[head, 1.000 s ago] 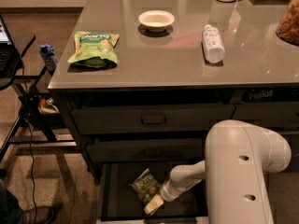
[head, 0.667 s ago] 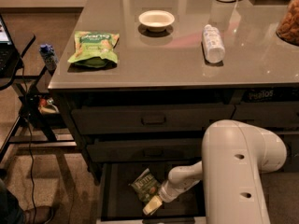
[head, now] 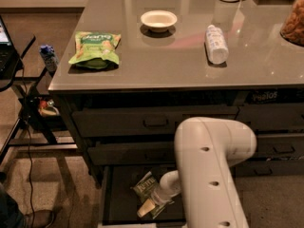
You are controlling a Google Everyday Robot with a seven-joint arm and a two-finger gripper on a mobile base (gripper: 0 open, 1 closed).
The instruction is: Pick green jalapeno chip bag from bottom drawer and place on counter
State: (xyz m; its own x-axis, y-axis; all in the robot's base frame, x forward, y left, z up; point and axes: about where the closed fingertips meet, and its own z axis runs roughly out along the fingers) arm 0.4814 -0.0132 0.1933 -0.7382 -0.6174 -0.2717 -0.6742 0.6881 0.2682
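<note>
Your white arm (head: 209, 175) covers the right half of the open bottom drawer (head: 118, 198), at 6 o'clock under the counter (head: 171, 65). The gripper (head: 147, 207) is inside the drawer, at the 6 o'clock edge of the green jalapeno chip bag (head: 144, 185). You cannot tell whether it grasps the bag. The bag lies on the drawer floor, crumpled and olive-green, its white lettering unreadable. At 10 o'clock, the writing on the light-green snack bag (head: 95, 46) is also unreadable.
</note>
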